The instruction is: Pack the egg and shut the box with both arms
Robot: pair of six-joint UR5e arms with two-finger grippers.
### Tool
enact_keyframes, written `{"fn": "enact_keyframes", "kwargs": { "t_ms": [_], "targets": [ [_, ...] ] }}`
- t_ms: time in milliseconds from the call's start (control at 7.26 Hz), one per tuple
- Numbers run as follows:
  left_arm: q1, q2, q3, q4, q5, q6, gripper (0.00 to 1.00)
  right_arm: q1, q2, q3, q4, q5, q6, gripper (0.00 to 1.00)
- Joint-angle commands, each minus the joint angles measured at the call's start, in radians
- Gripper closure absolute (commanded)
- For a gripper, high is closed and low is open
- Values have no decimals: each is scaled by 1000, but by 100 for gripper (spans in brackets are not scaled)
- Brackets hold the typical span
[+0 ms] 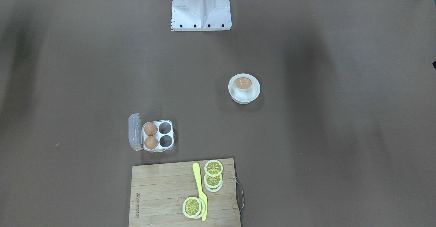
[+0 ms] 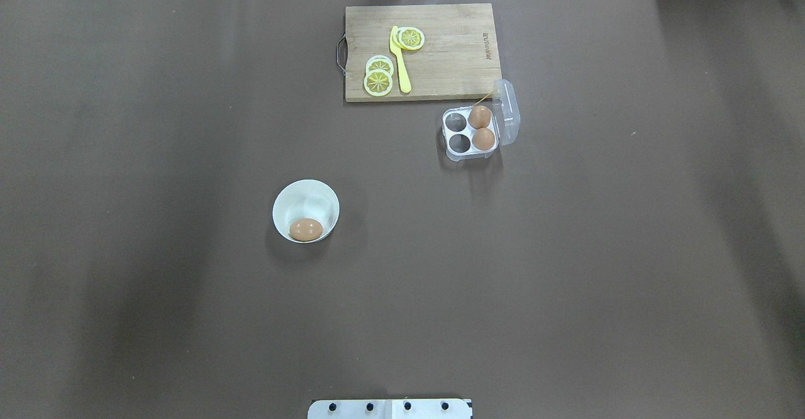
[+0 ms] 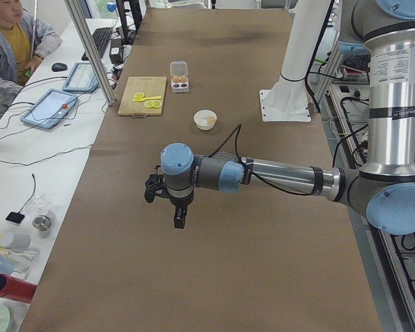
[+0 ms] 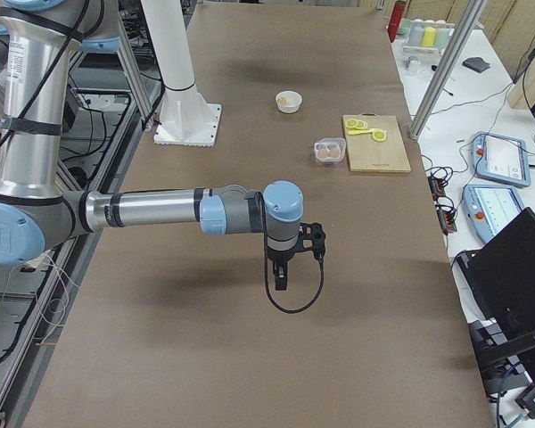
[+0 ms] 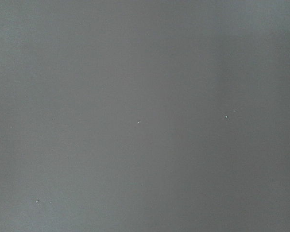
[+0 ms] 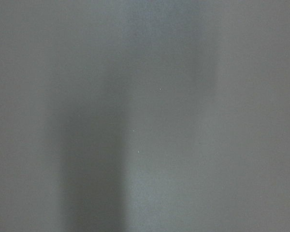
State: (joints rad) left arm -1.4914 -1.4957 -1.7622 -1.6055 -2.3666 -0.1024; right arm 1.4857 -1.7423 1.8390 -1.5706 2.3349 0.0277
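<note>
A brown table (image 2: 126,280) seen from behind the robot, described from its near edge outward. Nearest sits the white base (image 2: 390,408). Two arms reach out level over the bare ends of the table, one on each side, well apart from everything else, which looks like a waiting pose that keeps the middle free. The left gripper (image 3: 179,220) and the right gripper (image 4: 280,281) both point down and hold nothing, and they show only in the side views, so I cannot tell how wide their fingers stand. Both wrist cameras show only blurred table. Further out, left of centre, is one round white bowl (image 2: 295,189) with the egg (image 2: 305,229) to be packed lying against its near wall, probably kept there so it cannot roll. Beyond it, right of centre, is the box (image 2: 468,131), its clear lid (image 2: 509,107) swung open to the right, ready for loading. It has four cells: the two beside the lid hold eggs and the two on the left are empty, making three eggs in all. Farthest is one wooden cutting board (image 2: 453,67) carrying one yellow knife (image 2: 400,60) and overlapping lemon slices (image 2: 377,82), at least four
</note>
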Motion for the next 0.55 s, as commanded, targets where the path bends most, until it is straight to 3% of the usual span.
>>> {"fn": "enact_keyframes", "kwargs": {
  "t_ms": [0, 413],
  "targets": [
    [0, 0, -2, 1, 0, -2, 2, -1, 13, -10, 0, 7, 1, 0],
    [16, 14, -3, -60, -2, -5, 2, -1, 12, -20, -2, 37, -5, 0]
  ]
}}
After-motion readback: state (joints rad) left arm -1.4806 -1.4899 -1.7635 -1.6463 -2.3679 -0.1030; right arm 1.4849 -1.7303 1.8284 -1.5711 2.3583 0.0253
